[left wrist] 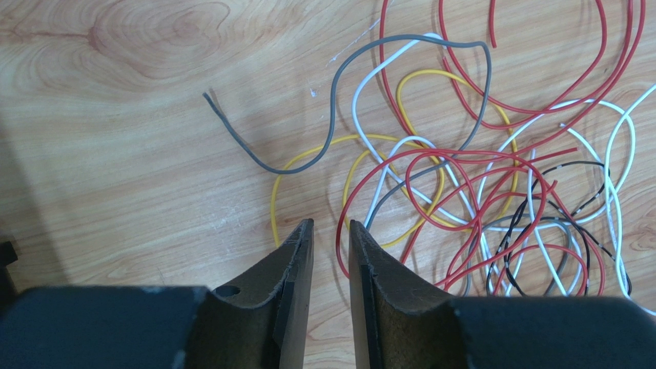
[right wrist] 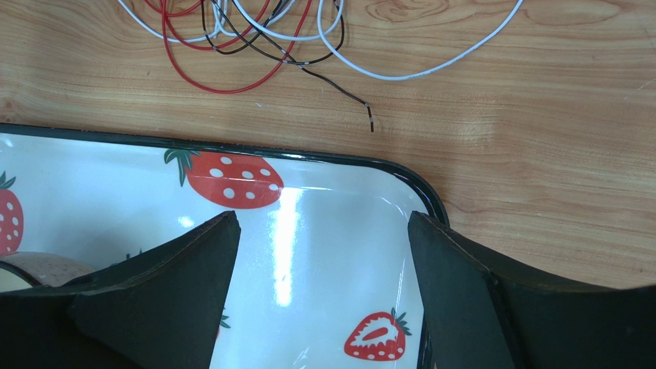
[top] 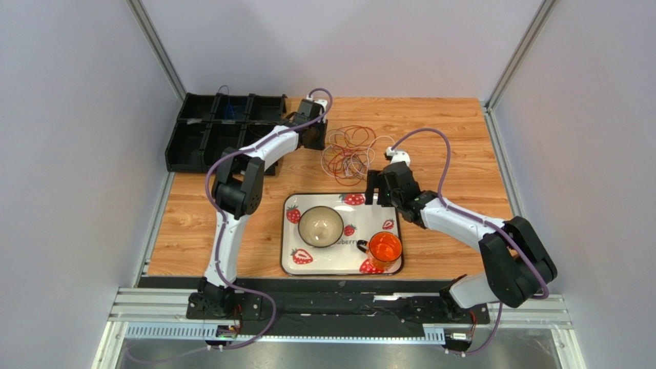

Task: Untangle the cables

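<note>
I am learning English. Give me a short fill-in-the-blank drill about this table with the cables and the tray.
1. The tray bears pictures of ____.
2. The cup on it is ____ in colour.
3. In the left wrist view, the cable reaching farthest left is ____.
4. The right fingers stand wide ____.
Missing words: strawberries; orange; grey; open.
</note>
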`<state>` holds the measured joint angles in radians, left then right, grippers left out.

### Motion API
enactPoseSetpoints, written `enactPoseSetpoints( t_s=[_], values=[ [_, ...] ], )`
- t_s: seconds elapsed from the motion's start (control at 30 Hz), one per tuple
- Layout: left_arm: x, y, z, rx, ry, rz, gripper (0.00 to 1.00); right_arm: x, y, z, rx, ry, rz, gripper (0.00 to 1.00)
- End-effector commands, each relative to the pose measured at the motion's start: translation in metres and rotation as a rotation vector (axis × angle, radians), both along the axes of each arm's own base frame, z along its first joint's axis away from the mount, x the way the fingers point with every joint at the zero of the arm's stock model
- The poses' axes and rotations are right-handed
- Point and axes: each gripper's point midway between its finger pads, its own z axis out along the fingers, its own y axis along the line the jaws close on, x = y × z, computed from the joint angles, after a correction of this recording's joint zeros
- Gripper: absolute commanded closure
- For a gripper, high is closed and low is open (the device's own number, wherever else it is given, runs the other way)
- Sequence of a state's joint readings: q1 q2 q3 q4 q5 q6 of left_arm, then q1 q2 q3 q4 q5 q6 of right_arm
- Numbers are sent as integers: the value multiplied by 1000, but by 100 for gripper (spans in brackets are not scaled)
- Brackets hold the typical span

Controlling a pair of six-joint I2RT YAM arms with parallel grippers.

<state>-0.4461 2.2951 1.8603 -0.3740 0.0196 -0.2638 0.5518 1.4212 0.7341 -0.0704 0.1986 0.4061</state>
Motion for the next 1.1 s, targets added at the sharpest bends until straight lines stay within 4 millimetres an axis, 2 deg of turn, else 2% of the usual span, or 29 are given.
enactPoseSetpoints(
  t_s=[0.0,0.33,0.43,0.47,0.53,0.7,0.77,0.83,0.87,0.93,0.97,1.07],
  values=[
    [7,-8,8,-23,-7,-4,69,13,6,16,22,-39,-4,15],
    [7,-10,4,-21,12,-8,79,13,7,16,21,-39,1,16],
    [7,-10,3,-19,17,-10,87,13,6,16,19,-37,1,16],
    [8,-10,4,-21,15,-11,93,13,6,15,20,-37,0,16],
    [7,-10,4,-22,16,-10,100,13,6,16,19,-37,1,16],
    [5,-20,14,-62,22,-61,100,13,7,16,21,-39,6,17],
    [6,-22,39,-87,-5,-61,100,13,7,16,23,-41,4,17],
    [2,-22,55,-105,-20,-62,100,13,6,16,23,-41,3,17],
    [0,-23,77,-127,-51,-65,100,13,6,16,25,-41,3,17],
    [-4,-23,98,-143,-73,-74,100,12,6,16,22,-40,3,17],
    [-5,-22,119,-156,-100,-77,100,13,6,17,24,-43,3,17],
    [-13,-19,162,-169,-139,-79,100,12,7,17,24,-43,4,18]
  ],
)
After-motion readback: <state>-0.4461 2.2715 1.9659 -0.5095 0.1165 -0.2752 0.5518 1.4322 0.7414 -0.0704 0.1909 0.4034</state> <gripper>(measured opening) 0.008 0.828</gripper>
